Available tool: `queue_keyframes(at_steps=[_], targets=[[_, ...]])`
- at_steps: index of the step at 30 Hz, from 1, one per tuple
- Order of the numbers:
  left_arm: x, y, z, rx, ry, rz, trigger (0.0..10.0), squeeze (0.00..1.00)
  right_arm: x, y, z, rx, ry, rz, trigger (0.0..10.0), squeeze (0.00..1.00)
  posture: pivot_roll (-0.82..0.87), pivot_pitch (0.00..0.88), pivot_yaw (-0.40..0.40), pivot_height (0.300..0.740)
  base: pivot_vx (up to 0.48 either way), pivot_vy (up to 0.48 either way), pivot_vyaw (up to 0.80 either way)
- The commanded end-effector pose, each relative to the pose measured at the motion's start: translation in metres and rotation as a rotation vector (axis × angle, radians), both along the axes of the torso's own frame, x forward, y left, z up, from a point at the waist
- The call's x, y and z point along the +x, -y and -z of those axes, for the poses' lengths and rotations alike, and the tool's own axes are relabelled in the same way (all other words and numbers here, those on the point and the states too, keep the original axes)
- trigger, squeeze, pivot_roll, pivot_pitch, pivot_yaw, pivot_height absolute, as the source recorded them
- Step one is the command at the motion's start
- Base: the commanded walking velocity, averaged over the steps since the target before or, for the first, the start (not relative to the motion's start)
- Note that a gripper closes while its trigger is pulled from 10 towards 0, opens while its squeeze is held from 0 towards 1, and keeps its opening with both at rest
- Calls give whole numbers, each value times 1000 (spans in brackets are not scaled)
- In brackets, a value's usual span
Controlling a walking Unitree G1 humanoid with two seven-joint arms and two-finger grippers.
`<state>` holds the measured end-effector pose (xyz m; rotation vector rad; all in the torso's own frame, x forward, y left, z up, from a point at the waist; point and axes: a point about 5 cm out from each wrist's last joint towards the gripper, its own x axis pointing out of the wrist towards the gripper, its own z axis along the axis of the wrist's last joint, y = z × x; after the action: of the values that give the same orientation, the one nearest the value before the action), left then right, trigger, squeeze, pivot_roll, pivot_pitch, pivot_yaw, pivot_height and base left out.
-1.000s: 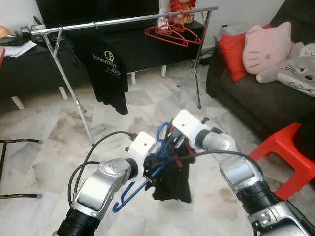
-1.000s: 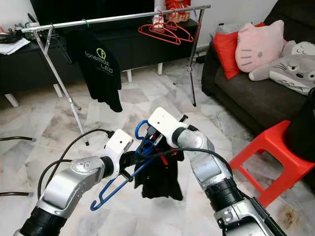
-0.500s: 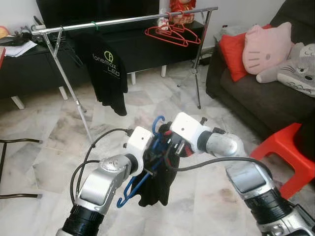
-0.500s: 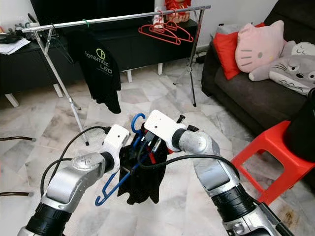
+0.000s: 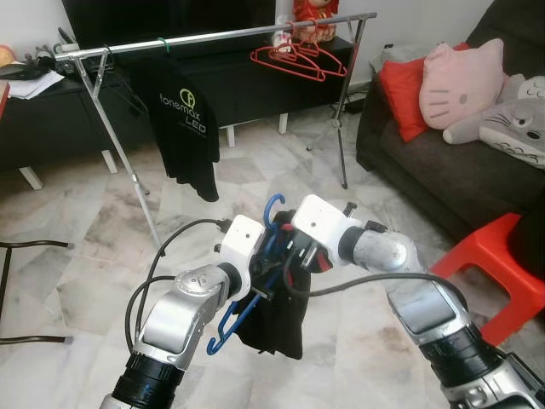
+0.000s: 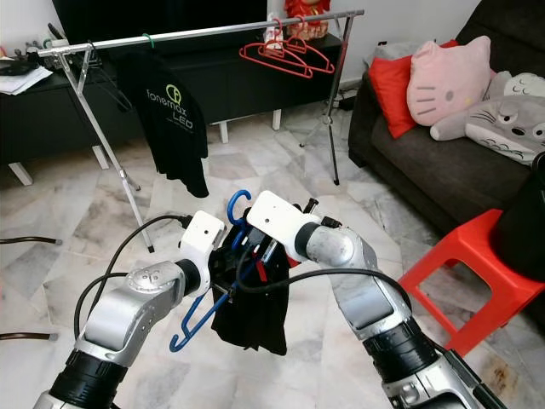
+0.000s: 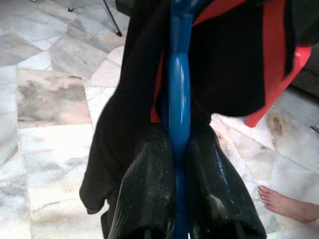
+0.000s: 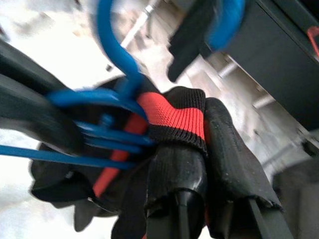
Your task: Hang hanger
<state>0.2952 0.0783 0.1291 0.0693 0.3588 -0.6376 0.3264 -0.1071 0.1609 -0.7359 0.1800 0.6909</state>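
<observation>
A blue plastic hanger (image 5: 230, 322) is held tilted in front of me, its hook (image 6: 235, 204) pointing up. My left gripper (image 7: 177, 144) is shut on the hanger's side arm. A black garment with red trim (image 5: 274, 319) droops over and below the hanger. My right gripper (image 8: 197, 134) is shut on the garment's red-and-black collar (image 8: 172, 117), right beside the hook. Both grippers meet at mid-height above the marble floor. The silver clothes rail (image 5: 221, 34) stands well behind them.
On the rail hang a black T-shirt (image 5: 183, 119) and red hangers (image 5: 298, 60). A dark sofa with cushions (image 5: 443, 153) and a red stool (image 5: 502, 264) are on the right. A low black cabinet (image 5: 51, 119) is behind. A person's bare foot (image 7: 289, 204) is on the floor.
Both grippers have shifted a little left with the hanger and garment. The garment still hangs below the grippers.
</observation>
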Motion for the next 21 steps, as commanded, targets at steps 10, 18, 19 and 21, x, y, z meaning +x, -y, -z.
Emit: queue_keyframes(at_steps=[10, 18, 19, 21], targets=[[-4, 7, -7, -59, 33, 55, 10000, 0, 7, 1, -1, 11, 26, 16, 10000, 0, -67, 0, -53, 740, 0, 0, 0], [-7, 12, -9, -89, 39, 95, 10000, 0, 10, -10, -15, 87, 68, -26, 10000, 0, -67, 0, -53, 740, 0, 0, 0], [-7, 12, -9, -89, 39, 97, 10000, 0, 11, -11, -16, 85, 76, -34, 10000, 0, -67, 0, -53, 740, 0, 0, 0], [-7, 12, -9, -89, 38, 98, 10000, 0, 10, -14, -17, 87, 81, -54, 10000, 0, -67, 0, -53, 740, 0, 0, 0]])
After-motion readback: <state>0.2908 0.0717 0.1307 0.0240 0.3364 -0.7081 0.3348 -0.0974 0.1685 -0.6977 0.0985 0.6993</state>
